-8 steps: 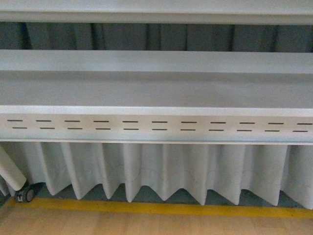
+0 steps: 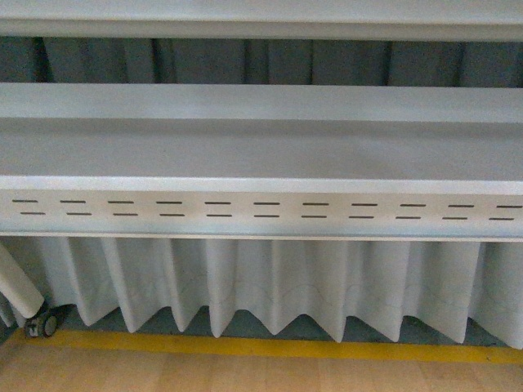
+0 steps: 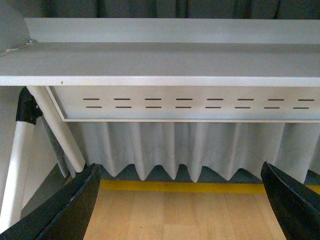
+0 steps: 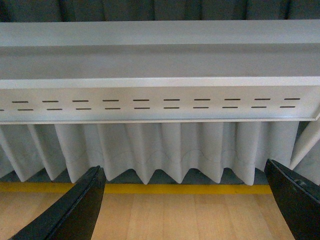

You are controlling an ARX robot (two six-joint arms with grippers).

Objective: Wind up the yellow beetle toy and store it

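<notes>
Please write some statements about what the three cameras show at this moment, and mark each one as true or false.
1. The yellow beetle toy stands in the front view. False: no view shows it.
2. The left tool is open and empty. True.
3. The right tool is shut on an object. False: it is wide open, with nothing in it.
4. A yellow stripe runs along the floor below the white pleated curtain. True.
5. The white panel carries round holes. False: it carries short horizontal slots in two rows.
</notes>
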